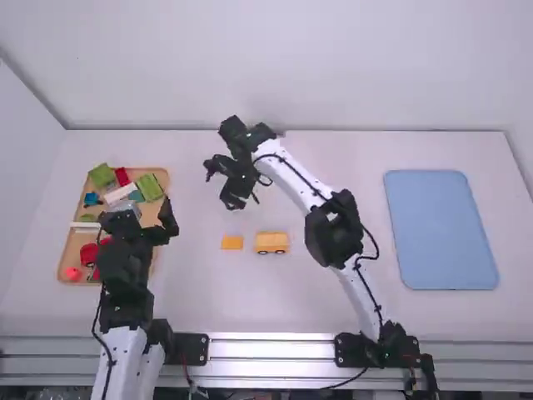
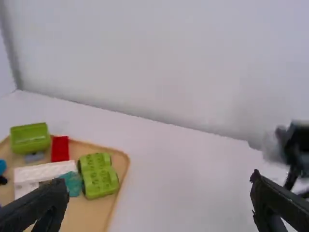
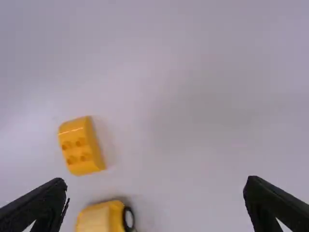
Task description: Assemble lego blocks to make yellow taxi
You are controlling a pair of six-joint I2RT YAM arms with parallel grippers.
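In the high view my left gripper (image 1: 140, 218) is over the right part of the parts tray, and my right gripper (image 1: 218, 185) hangs above the table beyond the yellow pieces. A small yellow-orange block (image 1: 232, 242) lies just left of a yellow wheeled car piece (image 1: 271, 242), a gap between them. The left wrist view has my left gripper (image 2: 159, 205) open with nothing held. In the right wrist view my right gripper (image 3: 157, 208) is open and empty; the studded yellow block (image 3: 81, 146) and the car piece (image 3: 102, 217) with a black wheel show there.
A tan tray (image 1: 158, 177) at the left holds green, red, white and blue pieces. On the right lies a blue mat or tray (image 1: 441, 229). A wall runs behind the table's far edge. The right arm (image 1: 296, 179) reaches over the middle of the table.
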